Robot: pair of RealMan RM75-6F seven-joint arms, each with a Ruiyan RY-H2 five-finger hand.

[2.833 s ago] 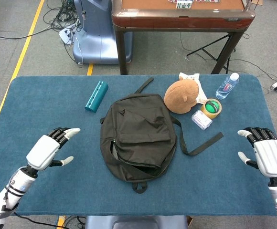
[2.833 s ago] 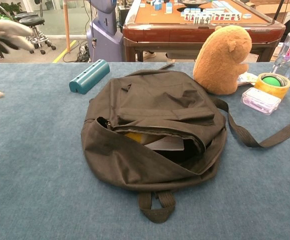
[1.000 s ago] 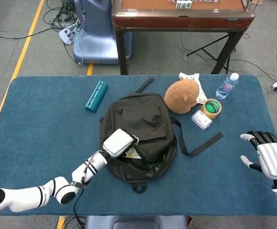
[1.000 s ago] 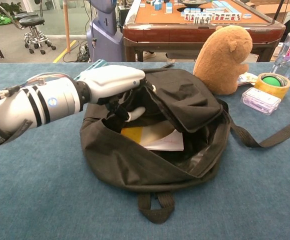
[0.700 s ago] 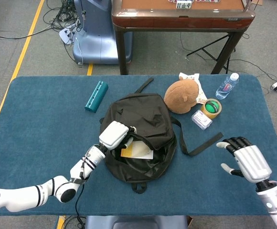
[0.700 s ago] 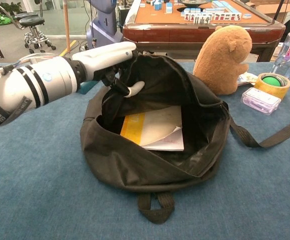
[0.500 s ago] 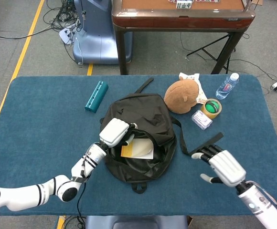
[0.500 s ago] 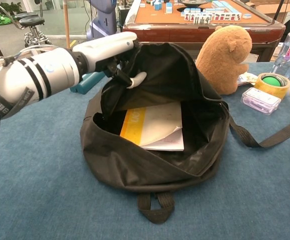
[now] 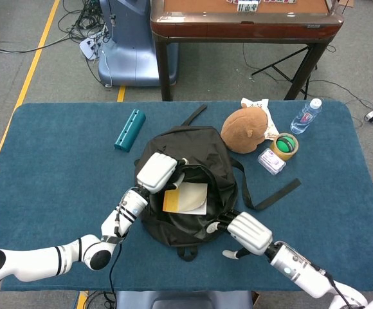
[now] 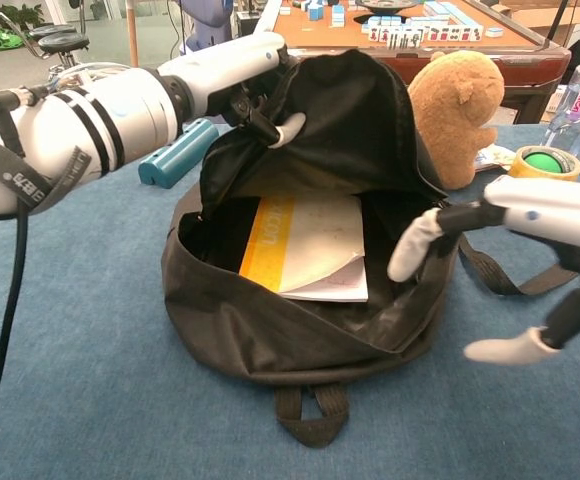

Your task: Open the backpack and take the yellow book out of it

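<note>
The black backpack (image 9: 209, 154) (image 10: 270, 330) lies on the blue table with its top flap lifted. My left hand (image 9: 156, 172) (image 10: 240, 65) grips the flap's edge and holds it up and back. Inside the open mouth lies the yellow book (image 9: 185, 198) (image 10: 300, 245), its yellow spine to the left and pale cover showing. My right hand (image 9: 247, 233) (image 10: 515, 250) hovers at the bag's near right rim, fingers spread and holding nothing.
A brown plush toy (image 9: 245, 129) (image 10: 458, 110), a tape roll (image 9: 285, 145), a small clear box (image 9: 271, 161) and a water bottle (image 9: 305, 116) stand to the right of the bag. A teal cylinder (image 9: 129, 129) lies at the left. The bag's strap (image 9: 276, 193) trails right.
My left hand has raised the flap higher, exposing more of the book. My right hand has swung in from the right to the bag's near right rim.
</note>
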